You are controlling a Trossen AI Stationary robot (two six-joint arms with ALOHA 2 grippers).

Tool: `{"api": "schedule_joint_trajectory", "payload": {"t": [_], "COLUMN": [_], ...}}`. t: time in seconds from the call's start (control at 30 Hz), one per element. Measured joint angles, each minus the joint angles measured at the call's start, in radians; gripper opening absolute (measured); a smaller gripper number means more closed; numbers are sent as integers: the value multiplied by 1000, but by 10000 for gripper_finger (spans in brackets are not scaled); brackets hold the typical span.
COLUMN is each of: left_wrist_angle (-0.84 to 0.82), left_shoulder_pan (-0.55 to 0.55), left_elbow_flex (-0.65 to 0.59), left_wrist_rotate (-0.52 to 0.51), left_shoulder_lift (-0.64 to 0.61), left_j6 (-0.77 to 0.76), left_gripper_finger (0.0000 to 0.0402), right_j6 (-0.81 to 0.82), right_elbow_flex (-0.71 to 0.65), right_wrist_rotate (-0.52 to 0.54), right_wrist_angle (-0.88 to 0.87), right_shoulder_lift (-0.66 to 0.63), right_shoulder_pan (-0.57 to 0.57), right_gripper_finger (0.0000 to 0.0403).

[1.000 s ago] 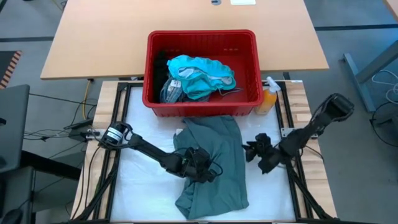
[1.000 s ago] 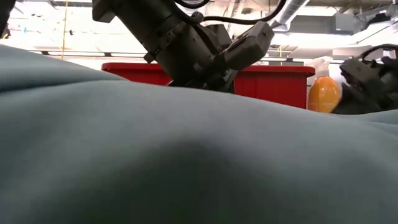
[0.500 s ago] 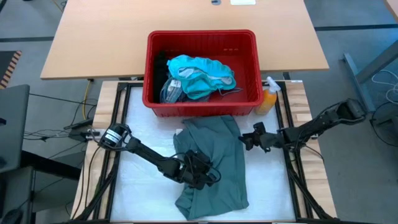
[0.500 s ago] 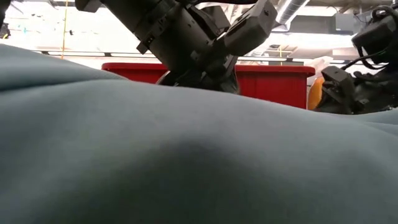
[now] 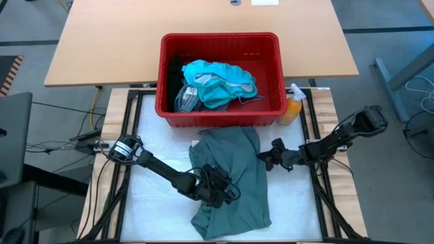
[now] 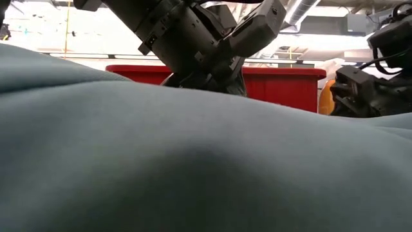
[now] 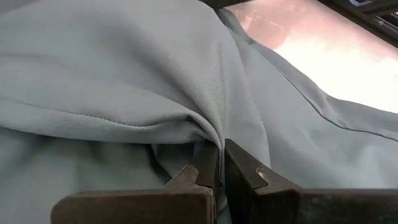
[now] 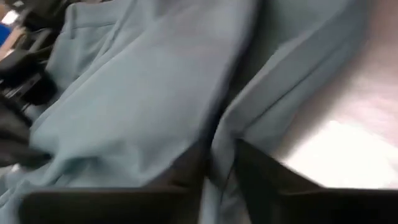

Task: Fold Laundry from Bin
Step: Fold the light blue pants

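One grey-green garment [image 5: 230, 179] lay rumpled on the bench [image 5: 178, 156] in front of the red bin [image 5: 220, 112], which held the teal pieces. We found the left pincer [image 7: 219, 169] clamped shut on a raised fold, and the right pincer [image 5: 266, 157] at the garment's edge, narrowed about a hem. We judged the cloth light, limp and prone to slip, best taken at seams or corners.

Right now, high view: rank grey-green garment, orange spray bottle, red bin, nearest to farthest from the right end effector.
From the right end effector:
1. Grey-green garment, touching, at its right edge.
2. Orange spray bottle, behind, by the bin's right corner.
3. Red bin, back centre; near-corner gap is close to the bottle's.
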Motion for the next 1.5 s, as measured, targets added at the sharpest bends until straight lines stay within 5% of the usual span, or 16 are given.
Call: {"api": "schedule_joint_trajectory", "payload": {"t": [0.07,0.13,0.5,0.9,1.1,1.27,1.37,1.5], "left_wrist_angle": [0,-1,27,-81,-306,-310,-313,-278], "left_shoulder_pan": [-4,-9,-46,-159,-206,-242,-246,-229], "left_elbow_flex": [0,0,36,345,395,360,315,248], "left_wrist_rotate": [0,0,-27,-102,-176,-153,-156,-151], "left_shoulder_lift": [0,0,-12,-25,-26,-25,-17,-17], "left_j6": [-4,-5,65,480,308,187,122,40], "left_gripper_finger": [0,0,0,0,0,0,0,0], "right_j6": [-9,-11,-164,-453,-404,-270,-251,-233], "right_elbow_flex": [-2,-2,60,383,449,427,406,402], "right_wrist_rotate": [-3,-2,-25,-99,-76,151,229,188], "right_wrist_angle": [17,13,332,96,-140,-244,-261,-244], "right_shoulder_lift": [9,9,6,5,5,5,5,35], "right_shoulder_pan": [11,16,184,341,402,497,524,520], "right_gripper_finger": [38,21,21,30,33,39,67,125]}}
